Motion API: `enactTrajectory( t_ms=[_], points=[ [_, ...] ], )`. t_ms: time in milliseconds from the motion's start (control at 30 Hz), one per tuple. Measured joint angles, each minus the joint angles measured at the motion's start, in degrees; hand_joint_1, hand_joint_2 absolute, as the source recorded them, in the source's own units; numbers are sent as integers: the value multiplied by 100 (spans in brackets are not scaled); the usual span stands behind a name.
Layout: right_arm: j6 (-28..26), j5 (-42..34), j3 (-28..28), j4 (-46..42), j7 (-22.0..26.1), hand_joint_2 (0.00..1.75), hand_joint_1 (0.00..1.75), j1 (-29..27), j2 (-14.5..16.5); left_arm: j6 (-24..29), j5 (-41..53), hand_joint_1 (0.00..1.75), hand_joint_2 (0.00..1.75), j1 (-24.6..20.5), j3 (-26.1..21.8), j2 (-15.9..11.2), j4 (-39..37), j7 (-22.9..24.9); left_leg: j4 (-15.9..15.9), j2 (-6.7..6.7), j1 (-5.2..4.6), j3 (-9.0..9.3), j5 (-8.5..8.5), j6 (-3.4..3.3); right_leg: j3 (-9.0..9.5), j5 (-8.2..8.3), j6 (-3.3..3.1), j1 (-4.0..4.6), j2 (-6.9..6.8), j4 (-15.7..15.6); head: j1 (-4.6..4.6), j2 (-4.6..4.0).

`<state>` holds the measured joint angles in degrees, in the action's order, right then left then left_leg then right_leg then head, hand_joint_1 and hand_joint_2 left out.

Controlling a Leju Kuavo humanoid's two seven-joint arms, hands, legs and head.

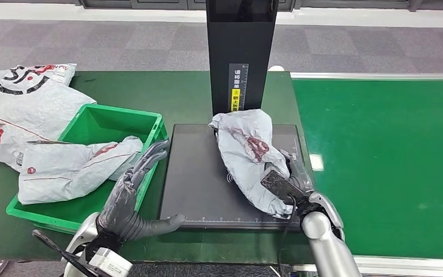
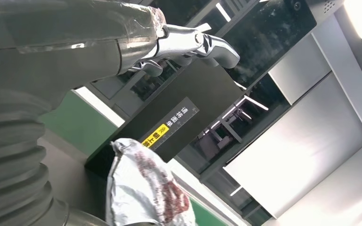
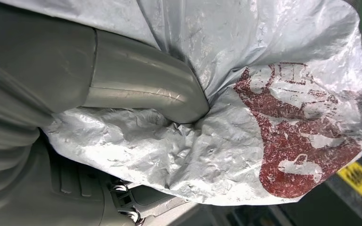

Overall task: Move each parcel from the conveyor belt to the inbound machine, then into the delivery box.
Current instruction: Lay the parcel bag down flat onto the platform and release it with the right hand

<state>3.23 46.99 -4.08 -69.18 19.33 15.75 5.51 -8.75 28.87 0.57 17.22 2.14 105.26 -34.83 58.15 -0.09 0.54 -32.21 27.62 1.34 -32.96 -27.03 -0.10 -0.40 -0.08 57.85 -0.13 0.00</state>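
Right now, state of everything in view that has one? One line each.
Grey parcel: held above the machine platform.
Right hand: grips the grey parcel.
Left hand: holds nothing, fingers apart, beside the bin.
Inbound machine: platform carries no parcel.
Green bin: holds one parcel draped over its rim.
Large white bag: flat on the table beside the bin.
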Motion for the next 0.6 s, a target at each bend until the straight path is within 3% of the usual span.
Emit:
enactTrajectory(
  t_ms=[600],
  points=[
    [-17, -102, -195, 985, 67, 175, 175, 351, 123, 16, -26, 0, 175, -66, 0, 0, -142, -75, 0, 0, 0, 0, -1, -1, 0, 0, 0, 0, 0, 0, 0, 0]
  ],
)
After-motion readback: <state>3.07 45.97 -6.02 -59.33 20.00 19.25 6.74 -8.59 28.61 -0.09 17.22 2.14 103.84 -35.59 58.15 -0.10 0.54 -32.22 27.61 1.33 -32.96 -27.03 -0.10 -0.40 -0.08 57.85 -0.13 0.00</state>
